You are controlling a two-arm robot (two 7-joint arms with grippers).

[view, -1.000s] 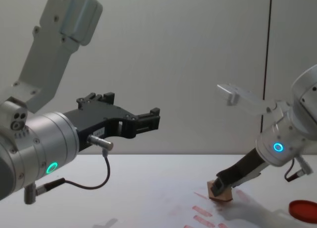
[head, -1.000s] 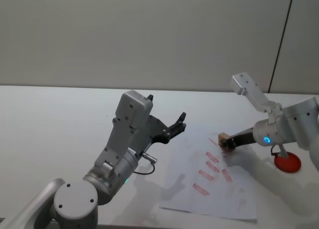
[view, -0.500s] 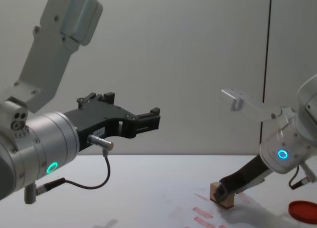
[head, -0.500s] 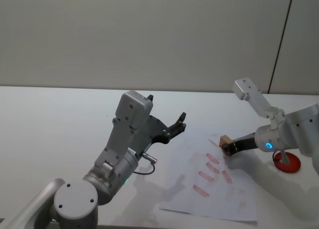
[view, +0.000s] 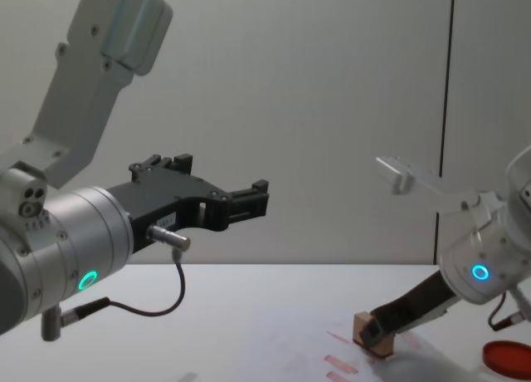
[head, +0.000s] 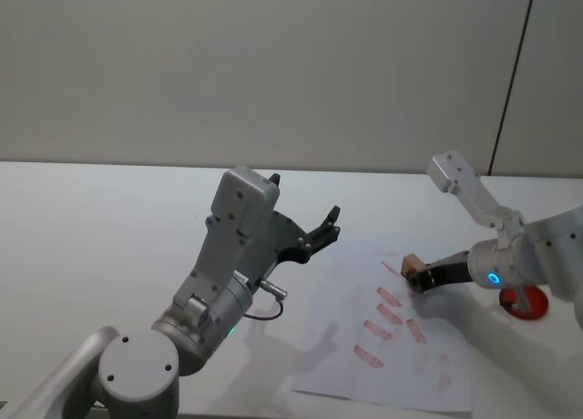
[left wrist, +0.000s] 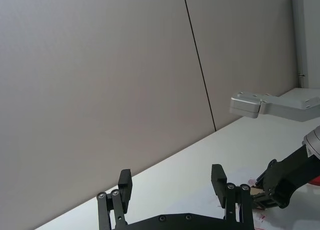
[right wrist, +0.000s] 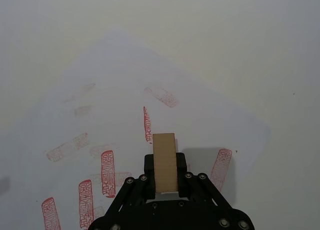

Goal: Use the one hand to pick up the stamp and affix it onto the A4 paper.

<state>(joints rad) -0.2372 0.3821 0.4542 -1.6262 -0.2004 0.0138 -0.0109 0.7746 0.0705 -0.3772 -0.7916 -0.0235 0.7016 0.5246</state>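
The stamp [right wrist: 165, 157], a small tan wooden block, is clamped between the fingers of my right gripper [right wrist: 165, 169], on the arm with the blue ring. In the head view, the stamp [head: 413, 261] and right gripper [head: 420, 276] sit low at the far edge of the A4 paper [head: 401, 369], beside several red marks. From the chest, the stamp [view: 371, 333] looks down at the sheet; I cannot tell whether it touches. My left gripper [head: 332, 220] hangs open in the air to the paper's left, empty.
A flat red round ink pad [head: 524, 301] lies on the white table to the right of the paper, behind my right arm; in the chest view the pad [view: 508, 355] is at the lower right. My raised left forearm [view: 79, 241] takes up the near left.
My right gripper has come down with the stamp, lower toward the sheet and a little to the right. The left arm has not moved.
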